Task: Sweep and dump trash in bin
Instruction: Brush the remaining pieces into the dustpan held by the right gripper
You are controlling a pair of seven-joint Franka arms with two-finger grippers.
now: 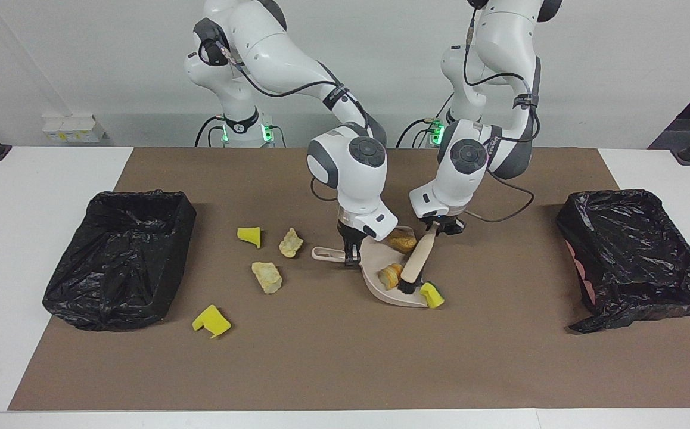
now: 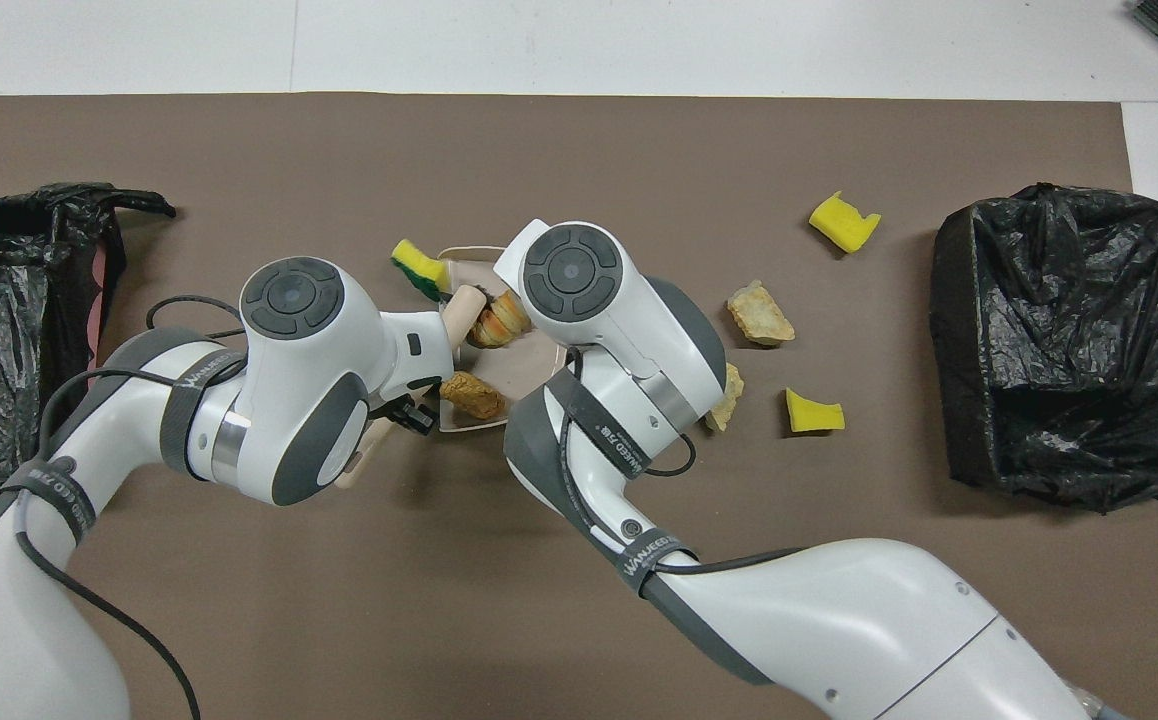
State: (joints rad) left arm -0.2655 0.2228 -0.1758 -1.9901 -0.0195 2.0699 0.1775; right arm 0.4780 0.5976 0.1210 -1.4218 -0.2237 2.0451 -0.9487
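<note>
Facing view: left gripper (image 1: pixel 438 228) has its jaws clamped on the brush (image 1: pixel 415 262), bristles down in the dustpan (image 1: pixel 381 285) against a bread lump (image 1: pixel 390 275). Right gripper (image 1: pixel 352 255) has its jaws clamped on the dustpan's handle. A brown lump (image 1: pixel 403 241) sits in the pan; a sponge piece (image 1: pixel 432 294) touches its lip. Four scraps (image 1: pixel 267 276) lie toward the right arm's bin (image 1: pixel 120 255). Another bin (image 1: pixel 637 256) sits at the left arm's end of the bench.
</note>
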